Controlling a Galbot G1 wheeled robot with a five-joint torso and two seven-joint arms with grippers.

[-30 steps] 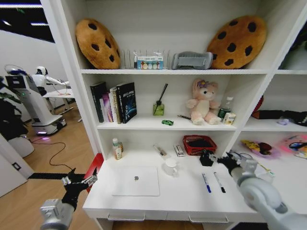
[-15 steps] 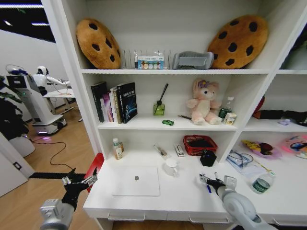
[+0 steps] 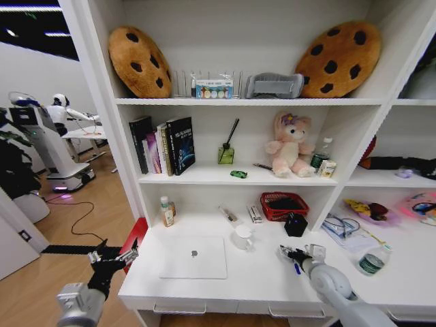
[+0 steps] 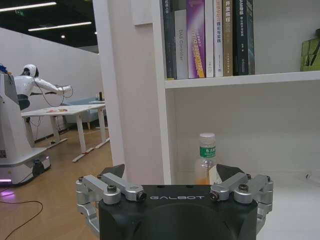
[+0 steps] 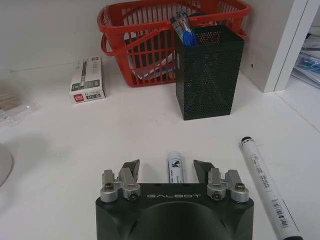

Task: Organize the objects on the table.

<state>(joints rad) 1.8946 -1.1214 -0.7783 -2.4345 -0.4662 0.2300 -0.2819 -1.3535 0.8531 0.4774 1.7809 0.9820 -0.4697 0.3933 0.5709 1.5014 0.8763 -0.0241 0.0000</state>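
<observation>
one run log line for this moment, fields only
right gripper: open, straddling marker on desk | left gripper: open, parked off desk's left end | second marker: lying beside | pen holder: upright ahead

Blue-capped pen half hidden behind right gripper, black-capped pen edge-cropped.

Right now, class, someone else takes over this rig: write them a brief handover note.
Right gripper: open, low over the desk, straddling a white marker.
Left gripper: open, idle off the desk's left end.
Second marker lies beside the first.
Mesh pen holder stands ahead, before the red basket.
Laptop and bottle at left.
Done: nothing grasped.
Left: both markers, other loose items.
</observation>
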